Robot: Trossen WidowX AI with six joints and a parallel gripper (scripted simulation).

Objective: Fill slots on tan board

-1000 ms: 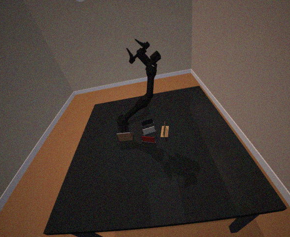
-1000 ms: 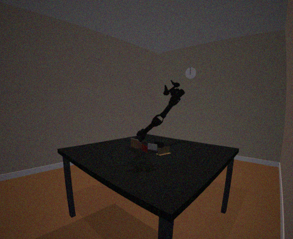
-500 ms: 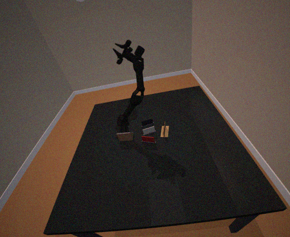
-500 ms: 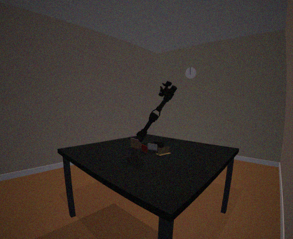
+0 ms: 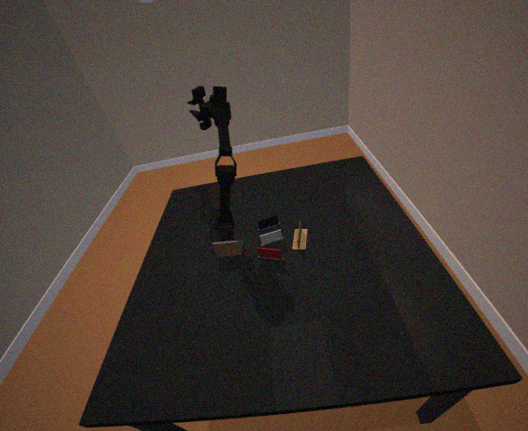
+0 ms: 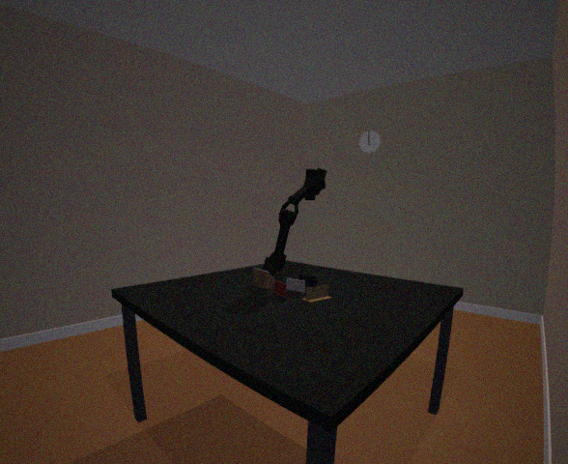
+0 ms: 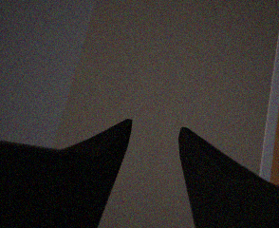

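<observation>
Top view: tan board (image 5: 300, 239) well below gripper (image 5: 191, 107).

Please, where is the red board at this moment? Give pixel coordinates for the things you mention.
In the top view, the red board (image 5: 269, 253) (image 6: 279, 287) stands just below the white board (image 5: 270, 237) (image 6: 295, 285), between the brown board (image 5: 227, 248) (image 6: 262, 277) on the left and the tan board (image 5: 303, 241) (image 6: 317, 291) on the right.

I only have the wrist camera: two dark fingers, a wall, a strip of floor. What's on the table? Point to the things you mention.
Observer: In the top view, a thin red board (image 5: 269, 253) (image 6: 280, 287) and a pale grey board (image 5: 271, 237) (image 6: 295, 285) stand on a black table (image 5: 301, 356) (image 6: 254, 344).
Visitor: Is the hand near them?
Observer: No, the black hand (image 5: 190, 107) (image 7: 155, 128) is raised well above them.
Visitor: Any clock?
Observer: A round pale clock (image 6: 369, 141) hangs on the wall, in the exterior view.
</observation>
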